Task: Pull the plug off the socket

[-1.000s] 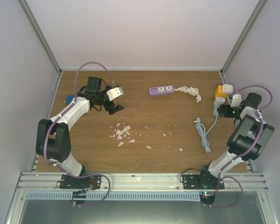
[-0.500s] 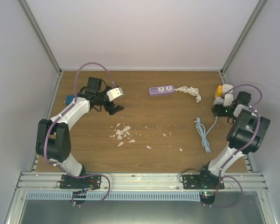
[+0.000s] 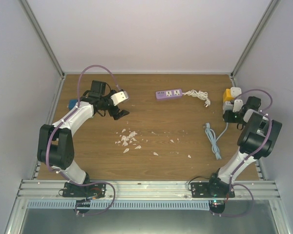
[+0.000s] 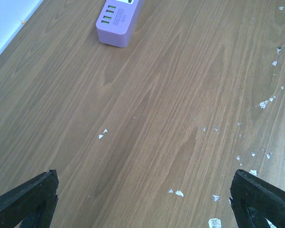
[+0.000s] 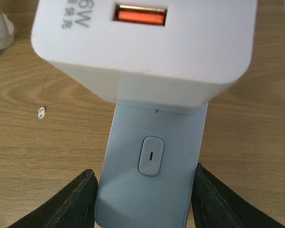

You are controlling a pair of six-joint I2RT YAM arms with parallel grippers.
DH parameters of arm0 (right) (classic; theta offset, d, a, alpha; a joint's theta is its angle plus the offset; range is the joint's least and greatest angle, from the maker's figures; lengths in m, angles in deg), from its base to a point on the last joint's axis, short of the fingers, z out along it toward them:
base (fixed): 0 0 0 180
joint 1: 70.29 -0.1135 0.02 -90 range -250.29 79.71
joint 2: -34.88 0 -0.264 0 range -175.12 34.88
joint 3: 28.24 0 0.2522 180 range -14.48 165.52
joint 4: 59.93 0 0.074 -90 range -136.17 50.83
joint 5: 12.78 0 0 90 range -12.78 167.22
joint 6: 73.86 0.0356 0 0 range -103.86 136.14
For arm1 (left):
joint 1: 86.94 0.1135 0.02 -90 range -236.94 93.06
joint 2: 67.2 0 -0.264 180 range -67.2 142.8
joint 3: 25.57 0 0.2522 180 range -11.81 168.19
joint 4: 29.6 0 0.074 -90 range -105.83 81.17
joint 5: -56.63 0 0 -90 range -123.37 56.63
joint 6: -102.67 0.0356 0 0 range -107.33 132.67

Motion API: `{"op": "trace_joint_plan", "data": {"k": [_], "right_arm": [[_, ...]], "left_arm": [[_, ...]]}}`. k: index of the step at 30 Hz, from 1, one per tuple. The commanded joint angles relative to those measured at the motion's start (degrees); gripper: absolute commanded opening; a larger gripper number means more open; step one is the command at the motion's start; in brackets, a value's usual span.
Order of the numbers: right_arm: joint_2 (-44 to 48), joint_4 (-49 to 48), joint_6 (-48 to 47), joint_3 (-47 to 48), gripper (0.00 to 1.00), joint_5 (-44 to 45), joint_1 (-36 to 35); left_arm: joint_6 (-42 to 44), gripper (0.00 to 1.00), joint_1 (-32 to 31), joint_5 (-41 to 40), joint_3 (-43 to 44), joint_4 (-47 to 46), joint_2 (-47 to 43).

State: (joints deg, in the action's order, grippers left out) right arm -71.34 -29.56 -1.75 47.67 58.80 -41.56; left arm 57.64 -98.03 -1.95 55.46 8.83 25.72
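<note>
Right gripper advanced, pinching socket sides; plug still inserted.

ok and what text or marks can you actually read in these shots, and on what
"6W": on the white charger, right wrist view; the print beside it is cut off and unreadable.
A short vertical bar: on the button of the pale blue power strip.
Print on the purple power strip, left wrist view: too small to read.

Wooden table: purple power strip and coiled white cord laid upper centre; white scraps scattered mid-frame; pale blue socket strip and blue cable laid at right; small blue object seen at left edge.
</note>
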Motion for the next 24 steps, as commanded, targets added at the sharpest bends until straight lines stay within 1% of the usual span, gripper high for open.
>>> {"op": "trace_joint_plan", "data": {"k": [1,6,15,19,24], "right_arm": [[-0.75,0.00,-2.46,0.86,0.47,0.97,0.89],[-0.34,2.04,-7.03,1.04,0.40,0.05,2.54],[0.78,7.58,-17.99,-0.10,0.35,-2.06,6.78],[2.81,9.94,-27.30,-3.20,0.35,-4.28,8.43],[4.20,12.91,-39.10,-8.02,0.33,-4.68,10.57]], "left_arm": [[-0.41,0.99,0.54,0.28,-0.21,-1.38,-1.34],[-0.41,0.99,0.50,0.30,-0.31,-1.32,-1.43],[-0.57,0.99,0.54,0.38,-0.31,-1.37,-1.52],[-0.29,0.99,0.54,0.09,-0.13,-1.41,-1.52],[-0.27,0.99,0.52,-0.07,1.44,-1.19,-0.79]]}}
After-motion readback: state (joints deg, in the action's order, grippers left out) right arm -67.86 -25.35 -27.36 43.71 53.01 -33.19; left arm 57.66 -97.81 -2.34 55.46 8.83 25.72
